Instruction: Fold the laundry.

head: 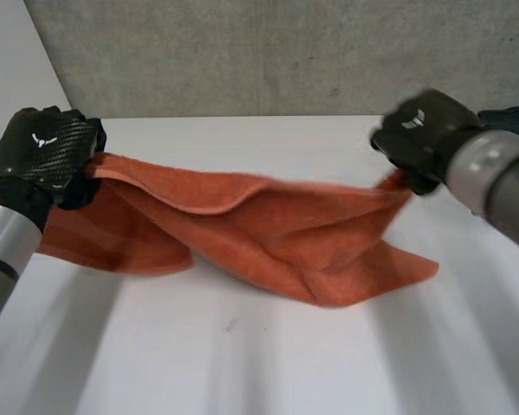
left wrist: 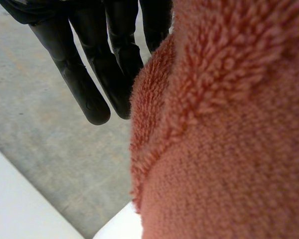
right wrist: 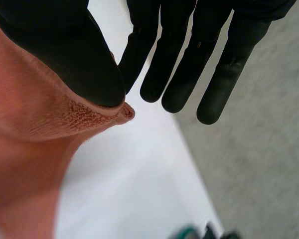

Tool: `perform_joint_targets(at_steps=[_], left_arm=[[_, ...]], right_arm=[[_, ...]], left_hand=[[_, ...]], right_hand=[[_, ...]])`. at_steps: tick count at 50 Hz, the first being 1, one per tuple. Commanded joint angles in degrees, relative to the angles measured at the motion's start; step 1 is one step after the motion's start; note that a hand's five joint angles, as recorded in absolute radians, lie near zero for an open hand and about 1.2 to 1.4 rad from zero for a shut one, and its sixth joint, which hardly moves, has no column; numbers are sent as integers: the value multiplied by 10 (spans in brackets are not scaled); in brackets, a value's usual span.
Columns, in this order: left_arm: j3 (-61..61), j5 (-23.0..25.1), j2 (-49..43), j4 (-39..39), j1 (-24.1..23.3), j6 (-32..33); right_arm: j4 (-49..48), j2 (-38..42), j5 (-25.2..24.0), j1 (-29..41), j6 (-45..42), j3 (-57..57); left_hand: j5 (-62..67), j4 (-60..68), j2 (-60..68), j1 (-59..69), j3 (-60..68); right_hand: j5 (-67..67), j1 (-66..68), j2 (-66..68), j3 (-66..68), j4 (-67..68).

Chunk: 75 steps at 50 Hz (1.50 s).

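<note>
The orange terry towel (head: 268, 233) hangs stretched side to side over the white table (head: 242, 363), its middle sagging in soft folds onto it, left hand (head: 48, 151) raised and pinching the left end with straight fingers (left wrist: 84, 84), right hand (head: 424, 138) clamping the right corner under its thumb (right wrist: 74, 59).

I see a white table (head: 268, 363) running back to a grey concrete wall (head: 285, 52), with a white panel (head: 17, 60) on the left. A dark teal thing (head: 512, 117) shows by the table's far right corner; I can't make out what it is. Grey floor (right wrist: 259, 174) lies beside the table.
</note>
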Motion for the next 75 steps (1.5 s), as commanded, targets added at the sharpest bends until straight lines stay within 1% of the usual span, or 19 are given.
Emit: perform_joint_targets(at_steps=[1, 6, 8, 9, 11, 13, 14, 16, 18, 20, 23, 31, 39, 44, 51, 54, 56, 58, 75], left_arm=[[13, 80, -85, -52, 23, 3], [95, 72, -207, -38, 20, 40], [164, 60, -263, -30, 12, 68], [193, 54, -280, -24, 7, 76], [300, 30, -323, 0, -23, 85], [363, 18, -338, 20, -37, 81], [439, 4, -350, 57, -45, 69], [478, -3, -352, 87, -45, 57], [524, -16, -350, 154, -44, 17], [542, -30, -347, 220, -44, -37], [541, -46, -342, 271, -39, -93], [444, -52, -302, 210, -21, -114], [244, -38, -259, 198, -21, -105], [136, -17, -265, 205, -19, -58], [63, 5, -356, 234, -11, 82], [57, 6, -378, 234, 7, 140], [52, 7, -380, 235, 22, 169], [49, 6, -378, 235, 28, 182], [1, 11, -344, 230, 80, 192]], right_arm=[[71, -1, -2, -23, -56, 60], [2, 124, 21, -23, -35, -19], [-21, 156, 36, -22, -12, -68], [-40, 185, 56, -20, 13, -129], [-57, 214, 72, -18, 39, -200], [-90, 244, 88, -17, 77, -304], [-105, 250, 90, -16, 92, -334], [-163, 251, 94, -18, 144, -401], [-203, 247, 92, -21, 175, -412], [-267, 229, 94, -23, 215, -403], [-331, 180, 88, -24, 231, -352], [-328, 131, 75, -47, 196, -227], [-235, 132, 27, -71, 176, -95], [-200, 134, -6, -82, 169, 30], [-229, 164, -14, -90, 140, 138], [-244, 165, -12, -93, 137, 158], [-254, 164, -12, -97, 137, 170], [-258, 164, -13, -101, 137, 176], [-273, 137, -17, -133, 131, 218]], left_hand=[[142, 112, 115, 132, 116], [142, 112, 115, 132, 116], [142, 112, 115, 132, 116], [142, 112, 115, 132, 116], [142, 112, 115, 132, 116], [142, 112, 115, 132, 116], [142, 112, 115, 132, 116], [142, 112, 115, 132, 116], [142, 112, 115, 132, 116], [142, 112, 115, 132, 116], [142, 112, 115, 132, 116], [142, 112, 115, 132, 116], [142, 112, 115, 132, 116], [142, 112, 115, 132, 116], [115, 86, 88, 105, 90], [-23, -52, -49, -32, -48], [-202, -231, -229, -212, -227], [-242, -271, -269, -251, -267], [-222, -251, -248, -231, -247]], right_hand=[[129, 166, 129, 121, 115], [129, 166, 129, 121, 115], [129, 166, 129, 121, 115], [129, 166, 129, 121, 115], [129, 166, 129, 121, 115], [129, 166, 129, 121, 115], [129, 166, 129, 121, 115], [129, 166, 129, 121, 115], [129, 166, 129, 121, 115], [129, 166, 129, 121, 115], [129, 166, 129, 121, 115], [129, 166, 129, 121, 115], [129, 166, 129, 121, 115], [129, 166, 129, 121, 115], [129, 166, 129, 121, 115], [129, 166, 129, 121, 115], [129, 166, 129, 121, 115], [129, 166, 129, 121, 115], [129, 166, 129, 121, 115]])
